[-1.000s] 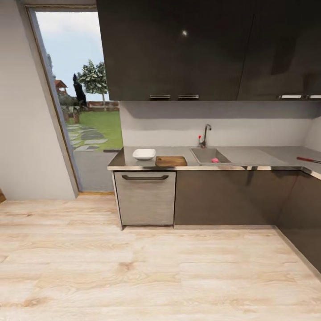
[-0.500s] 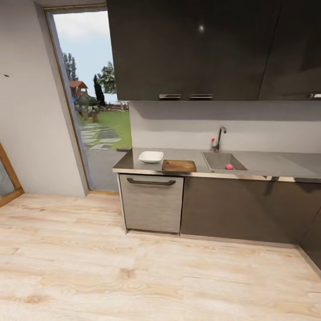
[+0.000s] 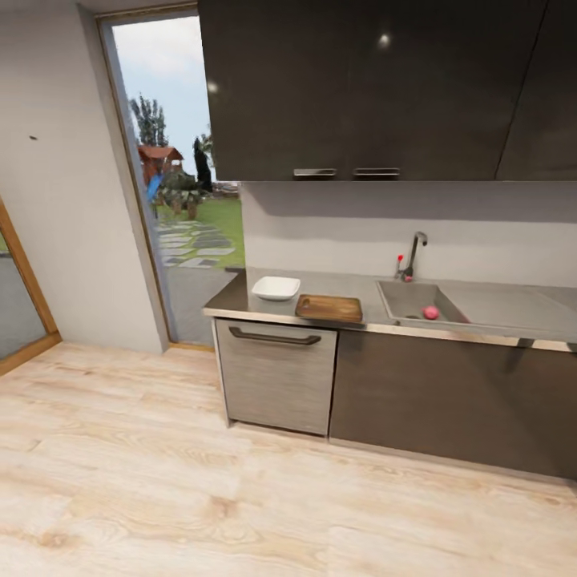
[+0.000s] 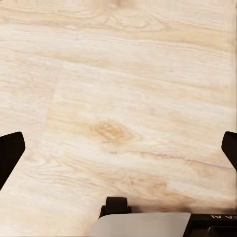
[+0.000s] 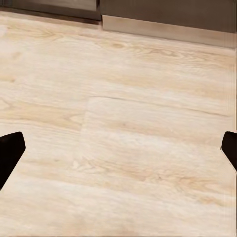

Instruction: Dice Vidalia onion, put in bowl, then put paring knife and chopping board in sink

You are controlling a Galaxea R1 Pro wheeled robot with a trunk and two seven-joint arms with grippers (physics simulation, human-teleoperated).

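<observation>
Approach phase, nothing grasped: left gripper (image 4: 118,148) and right gripper (image 5: 118,148) spread wide over floor. Next: close on sink (image 3: 413,300), reach Vidalia onion (image 3: 431,312).

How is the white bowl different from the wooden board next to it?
The bowl is white and square with raised, flared sides; the chopping board is brown, flat and shows wood grain. The chopping board looks longer and wider than the bowl. The bowl sits nearer the countertop's door end, the chopping board closer to the sink. Both rest on the countertop, have rounded corners and hold nothing.
</observation>
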